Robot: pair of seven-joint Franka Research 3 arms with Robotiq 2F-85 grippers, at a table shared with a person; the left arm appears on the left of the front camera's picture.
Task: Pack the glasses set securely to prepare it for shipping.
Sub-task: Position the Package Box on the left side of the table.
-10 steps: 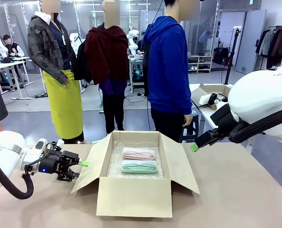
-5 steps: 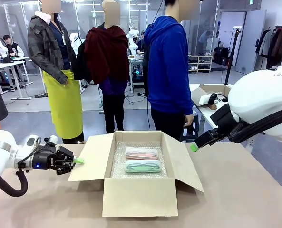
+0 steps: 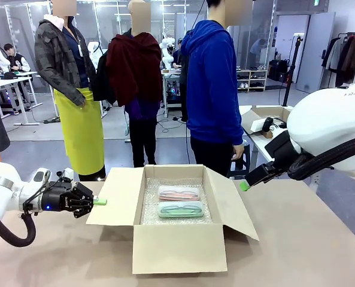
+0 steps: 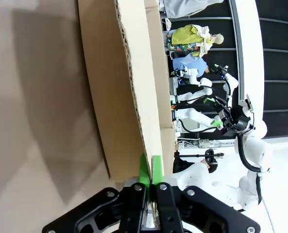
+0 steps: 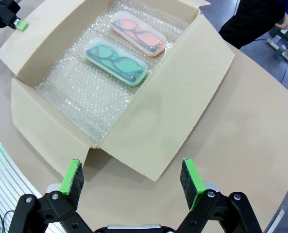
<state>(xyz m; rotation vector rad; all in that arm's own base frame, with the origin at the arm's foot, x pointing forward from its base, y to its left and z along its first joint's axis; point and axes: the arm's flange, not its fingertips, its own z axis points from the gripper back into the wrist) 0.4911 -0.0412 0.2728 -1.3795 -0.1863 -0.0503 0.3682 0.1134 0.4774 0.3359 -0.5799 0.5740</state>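
The glasses set lies inside an open brown cardboard box (image 3: 180, 257) on a lining of bubble wrap (image 3: 149, 206): a pale pink case (image 3: 178, 195) farther back, a mint green case (image 3: 180, 209) nearer. The right wrist view has both side by side, the pink case (image 5: 136, 33) and the green case (image 5: 115, 60). My left gripper (image 3: 99, 202) is shut on the outer edge of the box's left flap (image 3: 114, 203), its green pads (image 4: 144, 170) pinching the cardboard flap (image 4: 119, 97). My right gripper (image 5: 131, 179) hangs open above the right flap (image 5: 177, 97), holding nothing.
A person in a blue hoodie (image 3: 213, 89) stands at the far side of the table (image 3: 309, 239), hands down. The box's four flaps spread outward. Bare tabletop lies to the right of the box and in front of it. A second table with a small box (image 3: 267, 116) stands behind on the right.
The left flap has risen from a downward slope to about level, and the box slid slightly right. My left gripper rose and closed on the flap's edge. The right arm stayed still.
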